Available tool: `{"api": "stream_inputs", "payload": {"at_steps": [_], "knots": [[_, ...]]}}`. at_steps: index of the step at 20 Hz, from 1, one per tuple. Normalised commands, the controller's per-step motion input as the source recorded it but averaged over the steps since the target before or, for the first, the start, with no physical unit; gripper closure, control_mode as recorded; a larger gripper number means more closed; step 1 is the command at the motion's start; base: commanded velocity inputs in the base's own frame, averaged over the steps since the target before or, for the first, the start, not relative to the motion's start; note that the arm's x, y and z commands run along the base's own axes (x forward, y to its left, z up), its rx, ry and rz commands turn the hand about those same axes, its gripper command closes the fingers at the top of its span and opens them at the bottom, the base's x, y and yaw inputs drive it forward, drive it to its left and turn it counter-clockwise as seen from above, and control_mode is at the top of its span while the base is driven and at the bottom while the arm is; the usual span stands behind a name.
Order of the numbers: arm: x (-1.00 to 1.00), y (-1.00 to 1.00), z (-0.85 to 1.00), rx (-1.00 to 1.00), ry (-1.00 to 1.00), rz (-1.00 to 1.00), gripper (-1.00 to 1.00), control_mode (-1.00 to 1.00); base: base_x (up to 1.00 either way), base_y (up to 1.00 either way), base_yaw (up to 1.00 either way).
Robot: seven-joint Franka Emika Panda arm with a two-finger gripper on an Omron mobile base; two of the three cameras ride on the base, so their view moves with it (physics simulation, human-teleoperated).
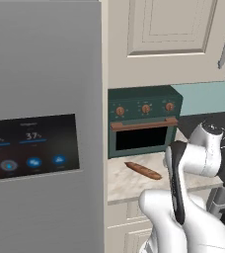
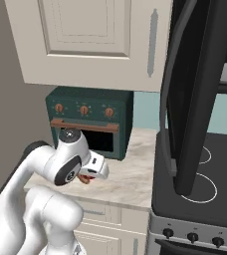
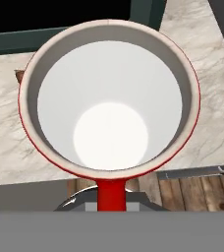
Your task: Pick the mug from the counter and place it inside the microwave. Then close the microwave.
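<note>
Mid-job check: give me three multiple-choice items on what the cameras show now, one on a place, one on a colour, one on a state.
1. Where does the bread lie?
A. on the stovetop
B. on the counter before the toaster oven
C. inside the microwave

2. What colour is the mug inside?
A. white
B. black
C. green

3. How stands the microwave door?
A. shut
B. removed
C. swung open

Answers: 1 B, the left base view shows it on the marbled stone; 2 A, the hand view looks straight into it; 3 C, the right base view shows the door standing out over the stove.

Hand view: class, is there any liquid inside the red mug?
No. The mug shows a bare white wall and a clean white bottom, with nothing in it.
</note>
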Motion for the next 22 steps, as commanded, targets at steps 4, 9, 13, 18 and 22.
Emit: {"api": "stream_inputs", "payload": {"at_steps": [4,9,13,18,22], "knots": [[0.0,0.54,0.39,0.0,0.0,0.0,1.0,-1.0,0.0,0.0,0.0],[0.0,0.47,0.44,0.0,0.0,0.0,1.0,-1.0,0.0,0.0,0.0],[-0.11,0.21,0.4,0.0,0.0,0.0,1.0,-1.0,0.0,0.0,0.0],[-0.18,0.18,0.28,0.01,-0.04,0.0,1.0,-1.0,0.0,0.0,0.0],[-0.23,0.07,0.16,0.01,-0.06,0.0,1.0,-1.0,0.0,0.0,0.0]]}}
